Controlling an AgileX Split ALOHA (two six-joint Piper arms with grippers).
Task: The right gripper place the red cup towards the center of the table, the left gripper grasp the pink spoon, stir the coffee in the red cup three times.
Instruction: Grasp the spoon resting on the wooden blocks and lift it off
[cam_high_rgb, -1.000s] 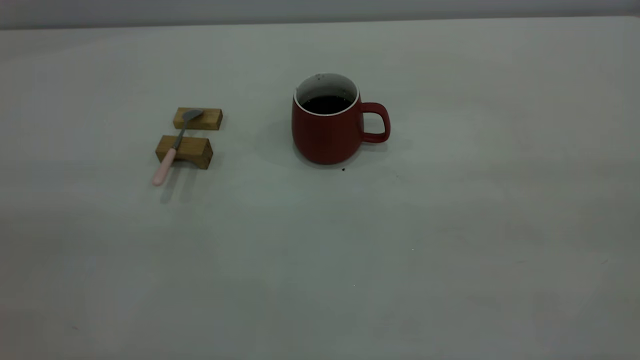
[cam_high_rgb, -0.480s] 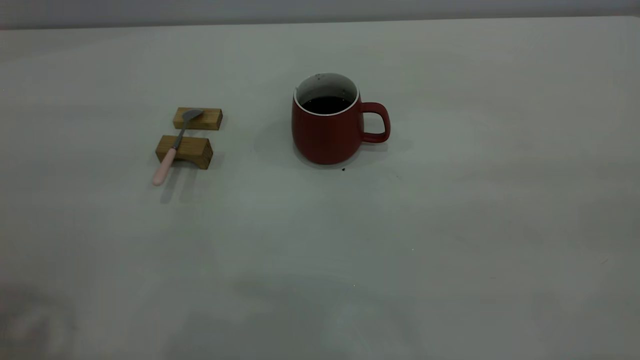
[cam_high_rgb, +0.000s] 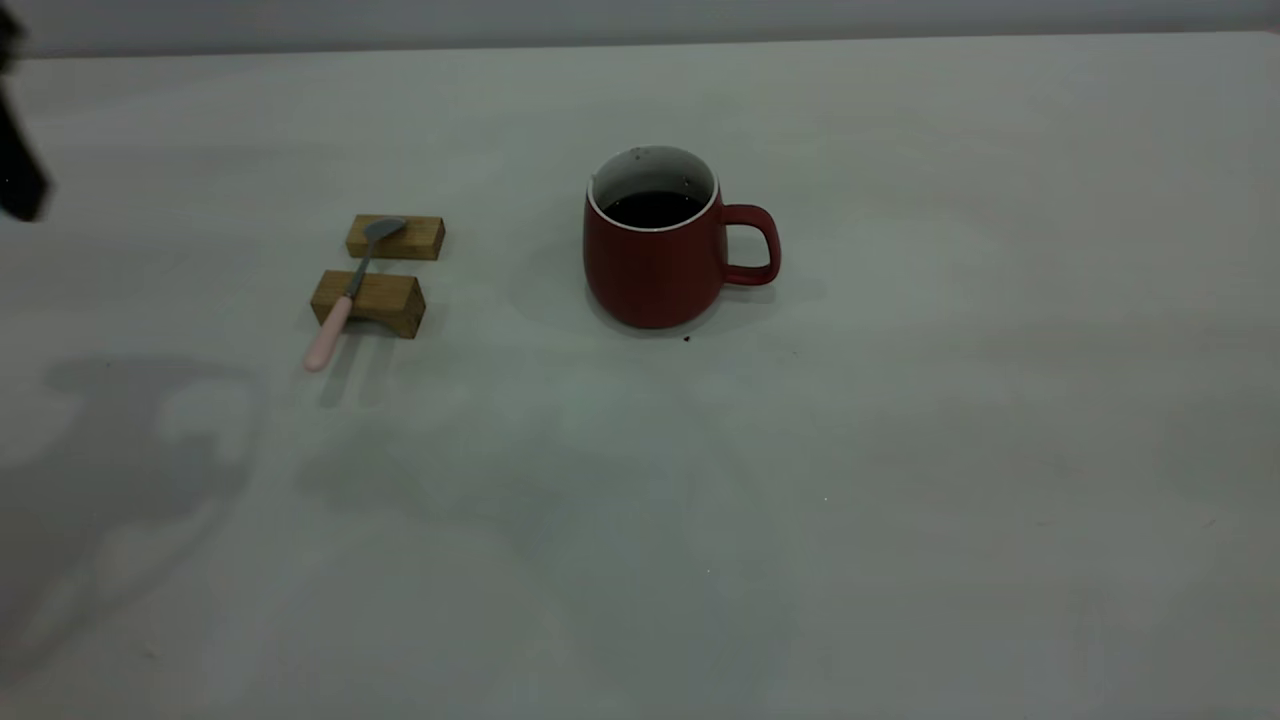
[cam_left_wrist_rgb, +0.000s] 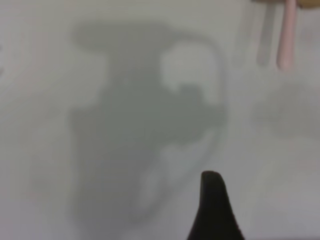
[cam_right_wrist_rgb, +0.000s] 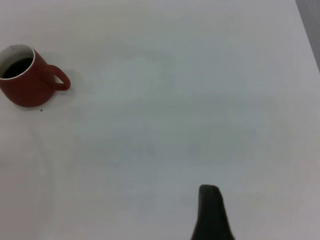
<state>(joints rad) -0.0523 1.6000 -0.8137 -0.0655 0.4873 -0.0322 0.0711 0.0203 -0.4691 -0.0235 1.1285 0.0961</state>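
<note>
Resting across two wooden blocks (cam_high_rgb: 378, 272), the pink spoon (cam_high_rgb: 343, 300) stays graspable (handle overhanging); jaws' state: cannot tell.

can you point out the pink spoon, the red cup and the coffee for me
pink spoon (cam_high_rgb: 330, 335), exterior view, on its pink handle past the nearer wooden block.
red cup (cam_high_rgb: 650, 275), exterior view, on the dark-red outer wall.
coffee (cam_high_rgb: 654, 208), exterior view, on the dark liquid surface inside the cup.

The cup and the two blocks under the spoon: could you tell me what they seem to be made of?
The cup looks ceramic: matte dark-red outside, white inner wall and rim. The blocks look like unpainted wood: tan, with faint grain lines. The spoon lies across both.
</note>
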